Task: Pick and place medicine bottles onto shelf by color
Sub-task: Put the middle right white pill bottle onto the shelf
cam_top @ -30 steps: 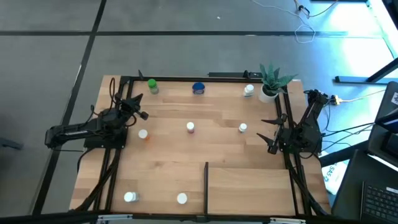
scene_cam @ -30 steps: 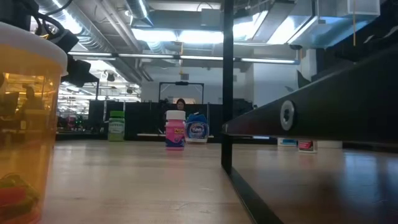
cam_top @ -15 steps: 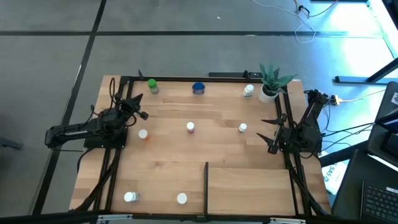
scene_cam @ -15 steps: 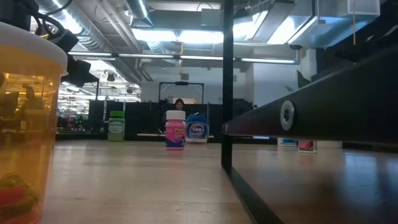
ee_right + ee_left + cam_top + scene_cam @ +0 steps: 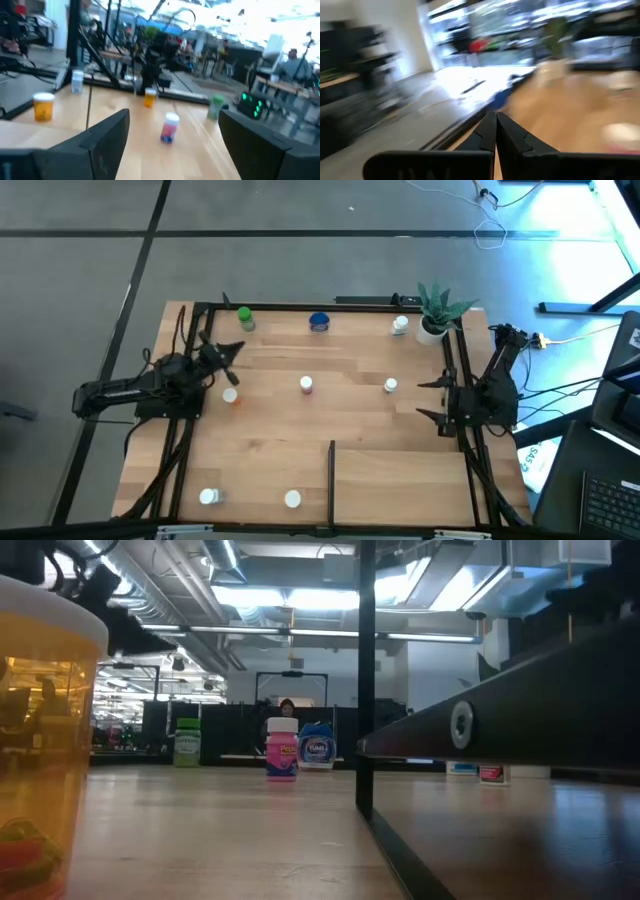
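- Eight medicine bottles stand on the bench (image 5: 270, 430), none of them held by either tool.
- Far edge, by the black frame rail: green bottle (image 5: 244, 318) toward the left, wider blue bottle (image 5: 319, 322) near the middle, and a white-capped bottle (image 5: 400, 326) just beside the potted plant (image 5: 436, 310).
- Middle row: orange-bodied bottle (image 5: 231, 396) on the left, pink-bodied bottle (image 5: 306, 385) in the centre, white-capped bottle (image 5: 390, 386) on the right; all stand well apart.
- Near edge: two white-capped bottles (image 5: 208, 497) and (image 5: 292, 499), both left of the black divider bar (image 5: 331, 480).
- The shelf (image 5: 400, 485) is the plank area right of the divider bar at the near right corner; no bottle stands on it.
- Left tool (image 5: 226, 352): at the left side of the bench, between the green bottle and the orange-bodied bottle, touching neither. Its fingers (image 5: 487, 132) are pressed together with nothing between them.
- Right tool (image 5: 432, 399): at the right side of the bench, near the white-capped bottle of the middle row but apart from it. Its fingers (image 5: 107, 135) stand wide apart and empty, pointing across the bench toward the pink-bodied bottle.
- Low view: one orange bottle sits very close to the camera at the left; the pink-bodied, blue and green bottles stand upright farther back.
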Controlling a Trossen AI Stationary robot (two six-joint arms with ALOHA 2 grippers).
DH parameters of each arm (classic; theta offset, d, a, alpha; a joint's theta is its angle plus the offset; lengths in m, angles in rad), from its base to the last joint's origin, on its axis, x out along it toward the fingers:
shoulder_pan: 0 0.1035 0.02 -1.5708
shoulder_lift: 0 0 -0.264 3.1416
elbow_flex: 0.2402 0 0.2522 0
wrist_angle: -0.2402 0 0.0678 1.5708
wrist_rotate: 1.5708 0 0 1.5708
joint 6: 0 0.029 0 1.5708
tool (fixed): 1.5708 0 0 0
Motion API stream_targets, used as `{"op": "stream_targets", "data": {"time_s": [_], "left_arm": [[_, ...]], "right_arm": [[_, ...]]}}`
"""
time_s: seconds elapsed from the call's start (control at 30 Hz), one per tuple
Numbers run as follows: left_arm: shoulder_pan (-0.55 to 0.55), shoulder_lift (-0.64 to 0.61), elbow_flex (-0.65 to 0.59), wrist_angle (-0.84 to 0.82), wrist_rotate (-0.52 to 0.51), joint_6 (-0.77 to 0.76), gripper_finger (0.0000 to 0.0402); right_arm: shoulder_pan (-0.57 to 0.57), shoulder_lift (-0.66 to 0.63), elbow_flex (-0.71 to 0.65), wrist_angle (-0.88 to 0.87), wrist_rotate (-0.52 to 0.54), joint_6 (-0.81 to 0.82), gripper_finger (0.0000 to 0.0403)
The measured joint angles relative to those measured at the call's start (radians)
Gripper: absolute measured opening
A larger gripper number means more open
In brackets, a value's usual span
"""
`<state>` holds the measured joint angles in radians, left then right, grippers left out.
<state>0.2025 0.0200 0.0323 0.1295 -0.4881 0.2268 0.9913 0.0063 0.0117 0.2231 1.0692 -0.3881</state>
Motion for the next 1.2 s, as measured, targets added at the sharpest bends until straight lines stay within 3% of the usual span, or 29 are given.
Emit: {"op": "stream_targets", "data": {"time_s": [0.1,0.23,0.43,0.67,0.83,1.03,1.2], "left_arm": [[-0.016,0.0,0.068,0.002,0.063,-0.051,0.0],[-0.05,0.021,0.204,-0.032,0.071,-0.059,0.0],[-0.097,0.191,0.4,-0.168,0.071,-0.06,0.0],[-0.131,0.476,0.64,-0.362,0.062,-0.077,0.0],[-0.134,0.636,0.821,-0.615,0.026,-0.198,0.0],[-0.134,0.74,0.958,-0.837,0.027,-0.35,0.0],[-0.134,0.78,1.007,-0.974,0.036,-0.454,0.0]], "right_arm": [[0.0,0.0,0.062,0.012,0.001,-0.096,0.0307],[0.0,0.021,0.179,0.013,0.002,-0.218,0.0307],[0.0,0.149,0.363,-0.041,0.027,-0.299,0.0307],[0.0,0.382,0.572,-0.096,0.189,-0.301,0.0307],[0.0,0.522,0.69,-0.096,0.324,-0.297,0.0307],[0.0,0.638,0.796,-0.092,0.446,-0.296,0.0307],[-0.019,0.693,0.841,-0.092,0.456,-0.292,0.0307]]}}
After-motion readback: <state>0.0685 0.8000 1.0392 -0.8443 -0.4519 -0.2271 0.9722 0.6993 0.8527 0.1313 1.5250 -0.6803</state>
